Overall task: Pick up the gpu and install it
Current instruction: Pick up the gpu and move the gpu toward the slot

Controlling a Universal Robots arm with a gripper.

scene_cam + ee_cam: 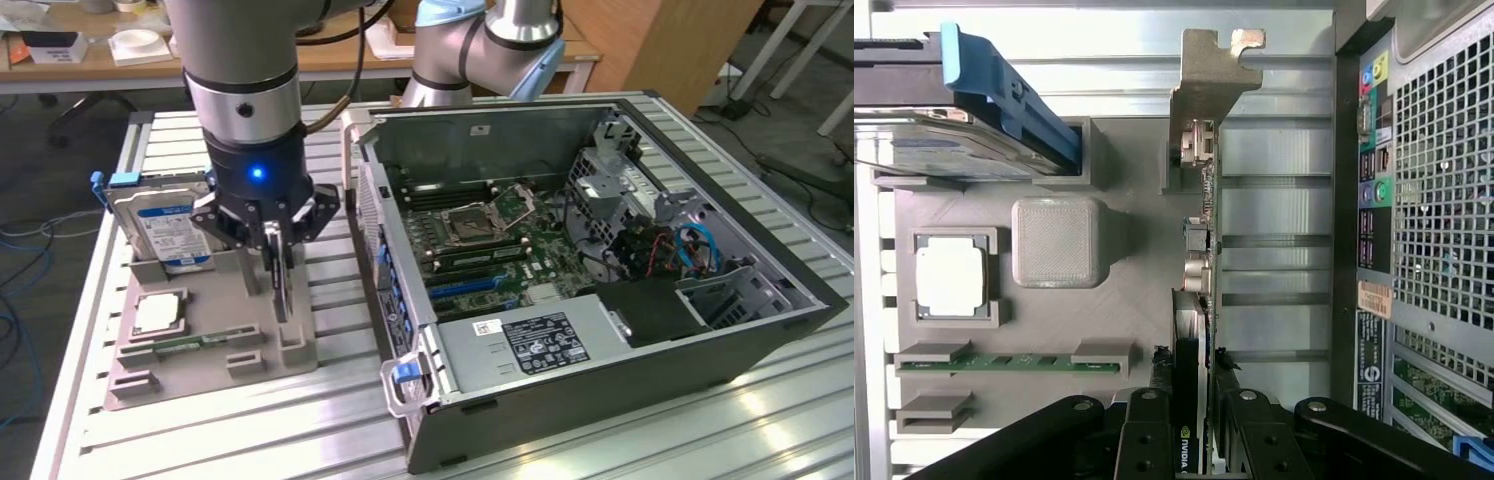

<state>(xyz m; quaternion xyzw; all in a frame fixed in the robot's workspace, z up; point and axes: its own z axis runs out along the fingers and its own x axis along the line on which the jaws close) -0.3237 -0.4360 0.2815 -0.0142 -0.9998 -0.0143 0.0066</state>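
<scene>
**A:** Where does the job stand? Has the pincer (274, 245) got anything?

**B:** Yes. It is down over the grey holder (214, 352) on the worktop (267, 430), with its fingers shut on the gpu (279, 290), one against each flat face. From the wrist, the card (1201, 110) runs edge-on out of the pincer (1192, 440), and its silvery bracket is at the end away from the fingers.

**A:** Is it lifted clear?

**B:** Yes. The card stands upright directly beneath the pincer, and its lower edge hangs above the holder's empty slot. I'd judge it is gripped and lifted out of its slot.

**A:** What else is around it?

**B:** On one side of the pincer, just beside it, the hard drive (167, 225) stands in its own slot. The processor chip (160, 312) lies flat in the same holder. On the other side, near but not touching, is the open computer case (747, 330), with the motherboard (494, 240) exposed inside.

**A:** So the install hasn't happened?

**B:** Not yet. No card stands on the board, and the gpu is outside the case. The grasp looks done. Carrying it across and seating it remain, so I'd call the task under halfway.
</scene>
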